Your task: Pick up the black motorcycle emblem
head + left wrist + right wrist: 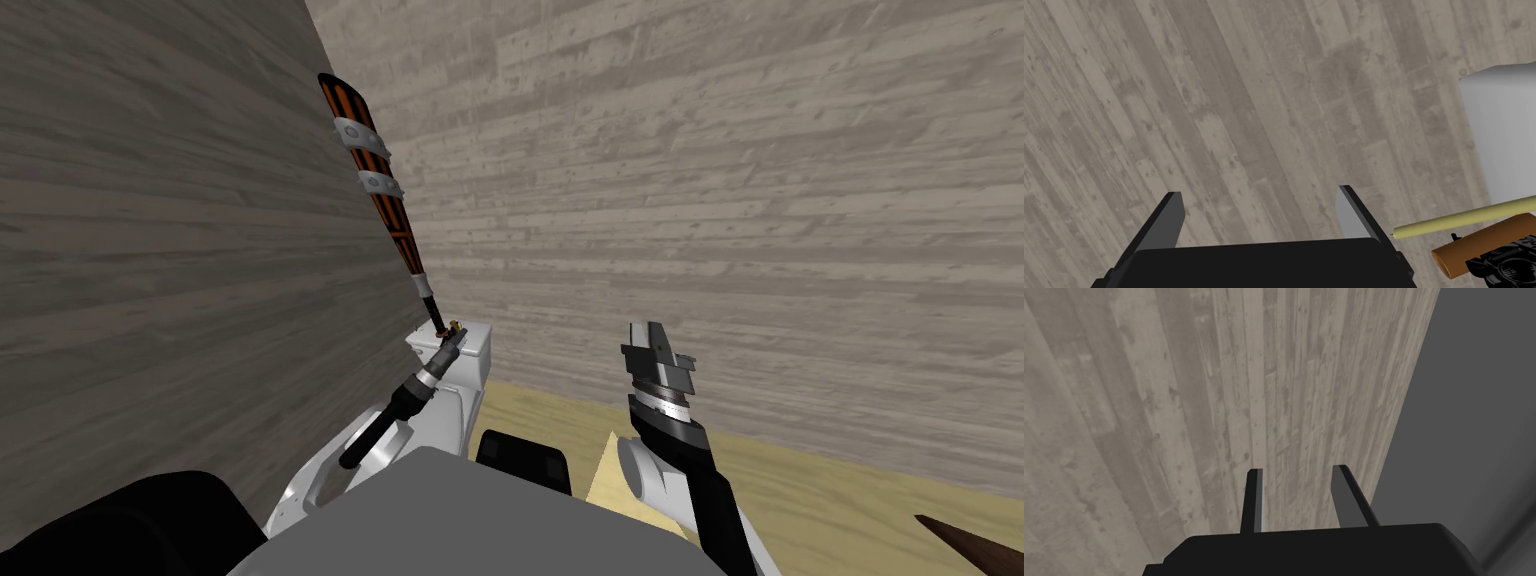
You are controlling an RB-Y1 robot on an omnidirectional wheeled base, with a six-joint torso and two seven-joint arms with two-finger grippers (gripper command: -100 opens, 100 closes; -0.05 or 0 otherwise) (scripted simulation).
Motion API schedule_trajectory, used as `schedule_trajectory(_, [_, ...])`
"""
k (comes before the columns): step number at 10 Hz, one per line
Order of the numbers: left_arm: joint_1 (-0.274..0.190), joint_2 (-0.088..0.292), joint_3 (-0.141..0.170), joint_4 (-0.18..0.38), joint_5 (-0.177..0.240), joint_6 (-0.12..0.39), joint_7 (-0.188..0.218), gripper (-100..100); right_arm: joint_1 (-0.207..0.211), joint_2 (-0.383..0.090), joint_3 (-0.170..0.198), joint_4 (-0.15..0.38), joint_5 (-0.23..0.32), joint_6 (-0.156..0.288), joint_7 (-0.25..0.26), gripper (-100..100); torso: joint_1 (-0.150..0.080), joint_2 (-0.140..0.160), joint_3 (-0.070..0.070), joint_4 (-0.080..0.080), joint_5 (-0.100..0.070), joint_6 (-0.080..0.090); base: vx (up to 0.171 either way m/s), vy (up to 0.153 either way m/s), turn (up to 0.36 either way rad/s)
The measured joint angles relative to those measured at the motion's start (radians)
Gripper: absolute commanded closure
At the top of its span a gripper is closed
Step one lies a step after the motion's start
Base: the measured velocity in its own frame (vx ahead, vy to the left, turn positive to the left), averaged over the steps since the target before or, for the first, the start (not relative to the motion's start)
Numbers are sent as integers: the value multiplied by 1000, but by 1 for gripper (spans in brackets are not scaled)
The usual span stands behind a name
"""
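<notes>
Robot facing a corner of grey plank wall [700, 180], both arms raised. Left gripper [1259, 192]: fingers [1172, 220] wide apart, nothing between them, pointed at the planks. The black motorcycle emblem [1501, 267] lies off to one side of this gripper's dark body, outside the span of the fingers. It is a black, relief-patterned piece, partly cut off by the picture's edge, so its full outline cannot be made out. An orange-brown cylinder [1474, 247] lies across it, touching or just above, and a pale yellow rod [1464, 220] runs alongside that cylinder on the side away from the emblem. Beyond the rod stands a white block [1499, 135]. Right gripper [655, 335] [1297, 470]: held upright over the yellowish floor [800, 500], well apart from the emblem. Its fingers [1254, 498] are parted by a narrower gap than the left pair's and hold nothing. A long black-and-orange striped bat [375, 180] with two grey bands leans up the wall on the robot's left
</notes>
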Motion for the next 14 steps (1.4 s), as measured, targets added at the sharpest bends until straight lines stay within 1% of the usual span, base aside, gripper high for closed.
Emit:
schedule_trajectory(1, [0, 35, -5, 22, 5, 9, -2, -100, 0, 0, 0, 0, 0, 0, 0, 0, 1, 1, 0, 0, 0, 0, -31, 54, -68])
schedule_trajectory(2, [11, 57, -8, 24, 5, 14, -4, -100, 0, 0, 0, 0, 0, 0, 0, 0, 1, 0, 0, 0, 0, 0, -33, 56, -87])
schedule_trajectory(3, [24, 87, -13, 36, 6, 14, -9, -100, 0, 0, 0, 0, 0, 0, 0, 0, 1, 0, 0, 0, 0, 0, -49, 66, -141])
schedule_trajectory(4, [33, 121, -17, 60, 9, 13, -12, -100, 0, 0, 0, 0, 0, 0, 0, 0, 2, 1, 0, 0, 0, 0, -37, 45, -47])
schedule_trajectory(5, [33, 143, -20, 70, 10, 17, -13, -100, 0, 0, 0, 0, 0, 0, 0, 0, 0, 0, 0, 0, 0, 0, -34, 38, -68])
schedule_trajectory(7, [32, 204, -33, 99, 10, 44, -18, -100, 0, 0, 0, 0, 0, 0, 0, 0, 0, 0, 0, 0, 0, 0, -42, 39, -145])
schedule_trajectory(8, [44, 231, -39, 121, 7, 49, -24, -100, 0, 0, 0, 0, 0, 0, 0, 0, 0, 0, 0, 0, 0, 0, -31, 36, -20])
schedule_trajectory(10, [59, 285, -38, 139, 7, 57, -25, -100, 0, 0, 0, 0, 0, 0, 0, 0, -1, -1, 0, 0, 0, 0, -23, 13, -96])
schedule_trajectory(11, [67, 315, -38, 152, 4, 70, -25, -100, 0, 0, 0, 0, 0, 0, 0, 0, -2, -1, -1, 0, 0, 0, -22, 1, -122])
schedule_trajectory(12, [76, 342, -39, 189, -1, 67, -26, -100, 0, 0, 0, 0, 0, 0, 0, 0, -2, -1, -1, 0, 0, 0, -12, -1, -35])
schedule_trajectory(13, [76, 362, -38, 196, -2, 73, -24, -100, 0, 0, 0, 0, 0, 0, 0, 0, -3, -2, -1, 0, -1, 0, -3, -12, -66])
schedule_trajectory(14, [81, 393, -31, 208, -1, 83, -18, -100, 0, 0, 0, 0, 0, 0, 0, 0, -3, -2, -1, 0, -1, 0, -4, -26, -130])
